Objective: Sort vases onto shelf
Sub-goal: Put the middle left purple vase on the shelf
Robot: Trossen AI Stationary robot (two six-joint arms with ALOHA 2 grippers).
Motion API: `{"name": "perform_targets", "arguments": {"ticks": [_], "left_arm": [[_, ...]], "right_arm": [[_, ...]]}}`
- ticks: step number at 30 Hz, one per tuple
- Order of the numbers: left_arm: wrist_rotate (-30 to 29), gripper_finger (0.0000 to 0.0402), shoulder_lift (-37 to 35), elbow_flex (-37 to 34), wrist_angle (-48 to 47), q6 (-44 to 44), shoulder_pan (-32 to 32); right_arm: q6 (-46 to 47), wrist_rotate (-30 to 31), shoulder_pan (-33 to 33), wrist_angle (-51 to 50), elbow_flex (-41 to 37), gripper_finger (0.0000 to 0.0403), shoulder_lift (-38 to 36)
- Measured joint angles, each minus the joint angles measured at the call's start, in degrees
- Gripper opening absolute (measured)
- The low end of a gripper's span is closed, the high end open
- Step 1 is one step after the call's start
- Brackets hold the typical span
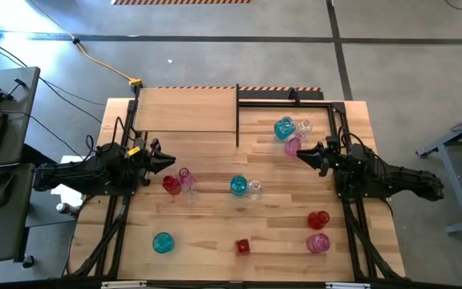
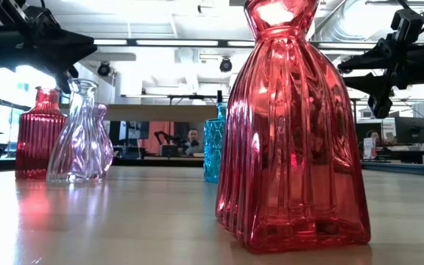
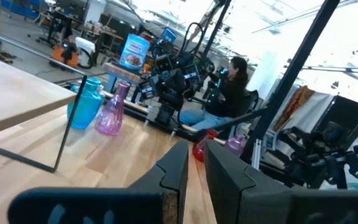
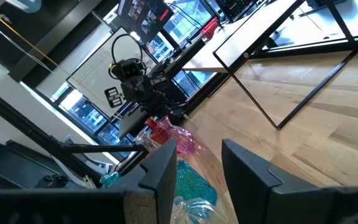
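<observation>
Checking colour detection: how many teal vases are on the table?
3. The far teal vase is in the cluster on the table's right side. The middle teal vase is mid-table. The near teal vase stands alone on the left side. None seems hidden from above.

Red, ribbed glass is seen in the nearest vase (image 2: 294,132); pale lilac in another (image 2: 81,136); teal, dimpled in a third (image 2: 213,147).

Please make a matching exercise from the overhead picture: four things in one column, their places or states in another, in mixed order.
1. shelf
2. left end effector
3. right end effector
4. lone teal vase

A. near the table corner, left front
B. bears no vases
C. by the left-side red vase
D. by the right-side pink vase

Pairs: 1-B, 2-C, 3-D, 4-A
</observation>
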Motion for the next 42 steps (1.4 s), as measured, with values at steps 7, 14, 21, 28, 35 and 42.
{"name": "perform_targets", "arguments": {"ticks": [7, 14, 21, 28, 35, 42], "left_arm": [[-3.5, 0.0045, 0.0, 0.0, 0.0, -1.5, 0.0], [-3.6, 0.0045, 0.0, 0.0, -1.7, -1.5, 0.0], [-1.8, 0.0044, 0.0, 0.0, -5.5, -3.8, 0.0], [-1.5, 0.0044, 0.0, 0.8, -7.1, -9.9, 0.0], [-1.4, 0.0044, 0.3, 8.8, -18.6, -7.2, 0.0], [-1.6, 0.0044, 5.0, 17.2, -26.8, -6.9, 0.0]], "right_arm": [[0.0, 0.0, 0.0, 0.0, 0.0, 0.0117, 0.0], [0.0, 0.0, 0.0, 0.0, 0.0, 0.0117, 0.0], [0.0, 0.0, 0.0, 0.0, 0.0, 0.0117, 0.0], [0.0, 0.0, 0.0, 0.0, 0.0, 0.0117, 0.0], [0.0, 0.0, 0.0, 0.0, 0.0, 0.0117, 0.0], [0.0, 0.0, 0.0, 0.0, 0.0, 0.0117, 0.0]]}}
